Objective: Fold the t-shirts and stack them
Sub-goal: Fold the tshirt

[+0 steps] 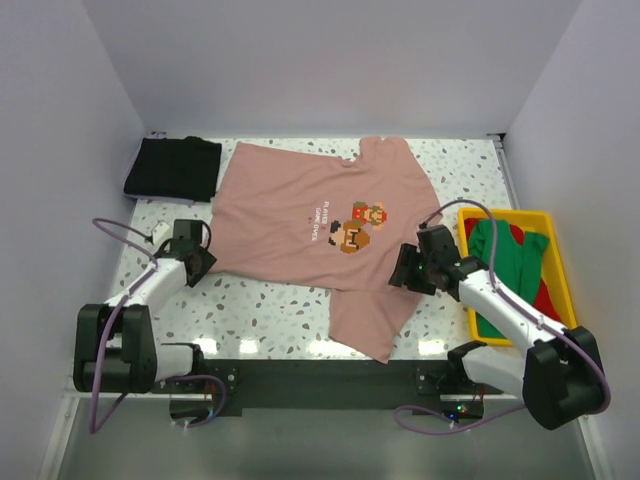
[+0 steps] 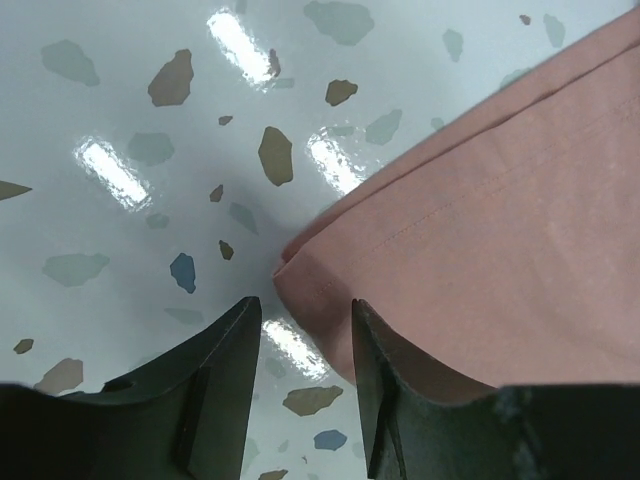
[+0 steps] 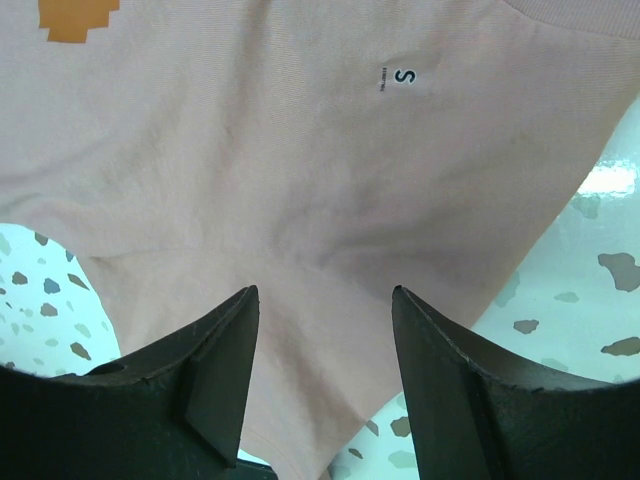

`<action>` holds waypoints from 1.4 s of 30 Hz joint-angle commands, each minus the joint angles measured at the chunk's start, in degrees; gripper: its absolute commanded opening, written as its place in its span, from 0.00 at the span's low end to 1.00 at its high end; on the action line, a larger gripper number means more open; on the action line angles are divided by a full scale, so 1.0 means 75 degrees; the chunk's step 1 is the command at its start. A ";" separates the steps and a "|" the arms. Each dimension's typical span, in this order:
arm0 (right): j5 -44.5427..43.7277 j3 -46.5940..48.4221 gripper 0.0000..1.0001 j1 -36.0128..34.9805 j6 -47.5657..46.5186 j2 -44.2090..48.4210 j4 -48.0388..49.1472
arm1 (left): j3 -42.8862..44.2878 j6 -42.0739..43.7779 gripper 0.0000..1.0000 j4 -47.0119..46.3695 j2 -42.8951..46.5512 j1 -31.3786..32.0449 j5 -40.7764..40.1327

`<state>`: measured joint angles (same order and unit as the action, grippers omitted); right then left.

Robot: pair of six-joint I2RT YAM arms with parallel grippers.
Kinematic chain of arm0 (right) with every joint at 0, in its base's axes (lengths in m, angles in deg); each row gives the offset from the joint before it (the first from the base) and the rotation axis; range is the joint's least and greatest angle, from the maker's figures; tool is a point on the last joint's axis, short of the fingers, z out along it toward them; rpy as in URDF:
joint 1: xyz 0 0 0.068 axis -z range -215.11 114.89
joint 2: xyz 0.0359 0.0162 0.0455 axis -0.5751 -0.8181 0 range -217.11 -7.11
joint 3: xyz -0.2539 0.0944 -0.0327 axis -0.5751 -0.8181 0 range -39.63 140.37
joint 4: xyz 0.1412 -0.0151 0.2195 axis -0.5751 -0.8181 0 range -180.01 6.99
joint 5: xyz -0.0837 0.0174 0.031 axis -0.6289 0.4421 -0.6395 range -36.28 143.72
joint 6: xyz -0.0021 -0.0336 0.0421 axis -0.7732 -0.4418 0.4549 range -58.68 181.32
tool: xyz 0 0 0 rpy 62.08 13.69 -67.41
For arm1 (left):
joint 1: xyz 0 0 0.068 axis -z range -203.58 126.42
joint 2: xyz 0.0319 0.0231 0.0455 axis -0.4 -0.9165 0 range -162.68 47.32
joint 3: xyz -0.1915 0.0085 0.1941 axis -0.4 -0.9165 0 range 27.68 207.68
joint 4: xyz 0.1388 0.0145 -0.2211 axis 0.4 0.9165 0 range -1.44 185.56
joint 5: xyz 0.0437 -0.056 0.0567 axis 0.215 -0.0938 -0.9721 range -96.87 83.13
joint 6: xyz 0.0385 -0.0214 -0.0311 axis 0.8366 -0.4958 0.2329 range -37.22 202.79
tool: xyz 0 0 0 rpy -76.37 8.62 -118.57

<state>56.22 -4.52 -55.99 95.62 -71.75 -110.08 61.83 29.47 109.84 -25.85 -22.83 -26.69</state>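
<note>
A dusty-pink t-shirt (image 1: 310, 215) with pixel figures and white text lies spread flat across the middle of the table. My left gripper (image 1: 203, 262) is low at the shirt's left hem corner (image 2: 310, 275). It is open (image 2: 305, 310), and the corner reaches just between its fingertips without being pinched. My right gripper (image 1: 405, 268) hovers open (image 3: 325, 295) over the pink cloth (image 3: 300, 150) where sleeve and body meet, with nothing held. A folded black t-shirt (image 1: 172, 168) lies at the back left.
A yellow bin (image 1: 552, 222) at the right edge holds a green shirt (image 1: 510, 262) and a red one (image 1: 545, 290). White walls enclose the speckled table (image 1: 260, 305) on three sides. A small "S" size mark (image 3: 405, 77) shows on the pink cloth.
</note>
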 commanded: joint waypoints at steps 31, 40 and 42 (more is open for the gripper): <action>-0.0697 -0.0861 0.59 0.0230 0.1460 0.0966 -0.0914 | -0.1682 -0.0590 0.00 -0.0587 0.2419 -0.0101 -0.0534; -0.0744 -0.1166 0.51 0.0230 0.1941 0.0991 -0.0657 | -0.1659 -0.0531 0.00 -0.0810 0.2385 -0.0101 -0.0288; -0.0814 -0.1119 0.46 0.0230 0.1977 0.0873 -0.0389 | -0.1659 -0.0496 0.00 -0.0821 0.2408 -0.0101 -0.0253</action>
<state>51.65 -12.91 -54.55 108.36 -64.28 -115.90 48.32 24.11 106.06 -8.34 -23.20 -28.94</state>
